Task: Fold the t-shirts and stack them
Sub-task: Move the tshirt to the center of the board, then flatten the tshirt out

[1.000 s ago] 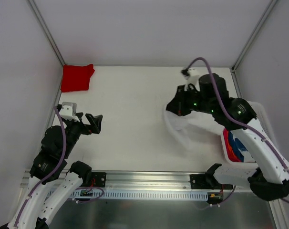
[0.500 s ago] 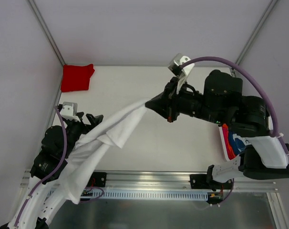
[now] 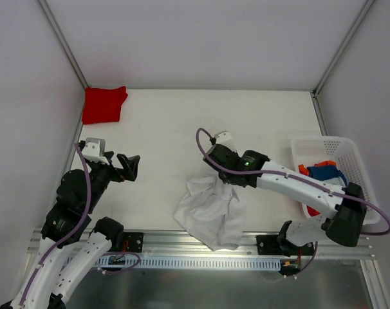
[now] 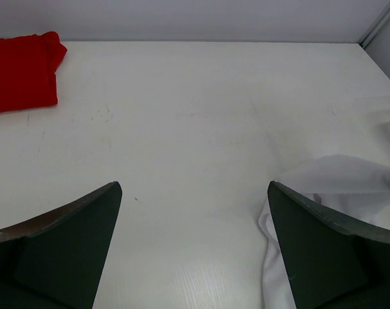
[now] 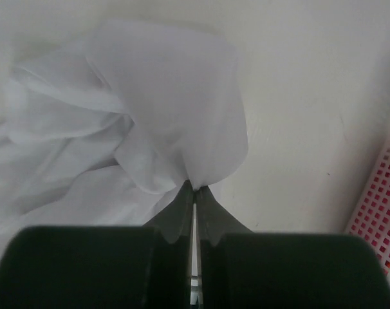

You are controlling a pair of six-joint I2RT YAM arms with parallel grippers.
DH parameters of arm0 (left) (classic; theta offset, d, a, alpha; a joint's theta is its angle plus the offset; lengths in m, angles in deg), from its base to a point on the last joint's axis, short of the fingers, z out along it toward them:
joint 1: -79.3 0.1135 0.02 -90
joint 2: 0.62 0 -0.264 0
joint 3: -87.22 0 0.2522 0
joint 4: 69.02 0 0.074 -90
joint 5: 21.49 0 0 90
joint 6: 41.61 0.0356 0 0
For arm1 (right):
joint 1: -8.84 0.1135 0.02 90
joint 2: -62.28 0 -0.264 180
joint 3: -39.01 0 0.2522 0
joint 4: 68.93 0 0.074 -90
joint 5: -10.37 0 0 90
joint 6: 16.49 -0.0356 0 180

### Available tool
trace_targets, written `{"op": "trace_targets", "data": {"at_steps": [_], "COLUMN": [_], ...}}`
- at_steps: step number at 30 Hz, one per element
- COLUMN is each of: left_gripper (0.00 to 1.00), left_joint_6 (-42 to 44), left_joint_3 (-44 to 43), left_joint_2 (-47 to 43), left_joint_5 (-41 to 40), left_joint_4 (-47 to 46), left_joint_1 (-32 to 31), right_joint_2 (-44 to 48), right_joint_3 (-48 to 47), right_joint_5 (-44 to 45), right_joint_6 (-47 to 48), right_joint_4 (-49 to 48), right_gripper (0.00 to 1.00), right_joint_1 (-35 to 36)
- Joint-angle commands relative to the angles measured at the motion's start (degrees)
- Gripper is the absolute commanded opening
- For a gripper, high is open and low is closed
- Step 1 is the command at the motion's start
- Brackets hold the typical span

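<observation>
**White t-shirt [image 3: 211, 209] pinched by right gripper [image 5: 195, 188]**

The shirt is a soft, wrinkled heap on the smooth table [image 3: 169, 129] near the front edge, perhaps hanging over it. The gripper is pressed together on a thin fold at its top. The left gripper [image 4: 194, 187] stands wide apart, empty, well left of the cloth. A folded red t-shirt [image 3: 103, 104] lies in the far left corner.

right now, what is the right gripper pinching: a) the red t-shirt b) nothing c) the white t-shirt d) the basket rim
c: the right gripper is shut on a fold of the white t-shirt; the red t-shirt lies apart at the far left corner.
</observation>
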Motion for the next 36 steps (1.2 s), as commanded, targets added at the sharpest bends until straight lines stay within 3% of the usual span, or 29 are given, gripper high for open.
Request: {"op": "trace_targets", "data": {"at_steps": [1, 6, 9, 12, 13, 16, 19, 20, 23, 29, 33, 36], "left_gripper": [0.99, 0.99, 0.99, 0.99, 0.99, 0.99, 0.99, 0.99, 0.99, 0.99, 0.99, 0.99], "left_joint_6": [1.1, 1.5, 1.8, -0.6, -1.6, -7.7, -12.5, -14.4, -17.8, -21.9, -25.2, -27.0], "left_joint_3": [0.1, 0.7, 0.3, -2.6, -3.4, -5.4, -4.2, -3.6, -1.7, -3.7, -5.0, -3.0], "left_joint_2": [1.1, 3.2, 10.0, 23.9, 25.9, 30.0, 31.9, 32.5, 36.6, 54.3, 68.0, 69.1], "left_joint_5": [1.6, 7.7, 20.9, 34.8, 36.5, 36.0, 29.5, 22.5, 16.2, -4.7, -8.5, -4.1], "left_joint_4": [-1.7, -2.4, -2.9, -1.8, -1.7, -1.5, -3.0, -3.4, -4.4, -5.6, -9.5, -20.9], "left_joint_1": [0.6, 0.4, 0.4, 0.5, 0.4, 0.1, -4.4, -6.1, -12.1, -26.2, -26.1, -25.7], "right_joint_2": [-0.5, -4.0, -3.6, -3.0, -3.0, -2.9, 0.0, 0.7, 2.3, 6.4, 9.6, 11.8], "right_joint_3": [1.1, -3.2, -4.2, -5.3, -5.8, -6.6, -4.0, -3.5, -2.3, 3.1, 6.8, 8.5], "right_joint_5": [6.4, 8.9, 10.7, 13.3, 13.4, 15.8, 16.2, 16.1, 15.3, 9.4, 8.0, 7.3], "right_joint_6": [-6.3, -5.5, -5.2, -5.6, -6.9, -10.2, -10.6, -10.5, -10.6, -10.7, -12.4, -13.0], "right_joint_4": [-1.4, 1.1, 1.5, 3.6, 4.9, 12.2, 11.4, 11.0, 10.9, 7.2, 5.9, 5.7], "right_gripper": [0.00, 0.00, 0.01, 0.01, 0.10, 0.70, 0.99, 0.99, 1.00, 0.99, 1.00, 1.00], "right_joint_1": [-0.9, -1.7, -1.9, -3.8, -4.9, -7.9, -9.1, -9.4, -9.8, -9.3, -8.3, -7.0]}}
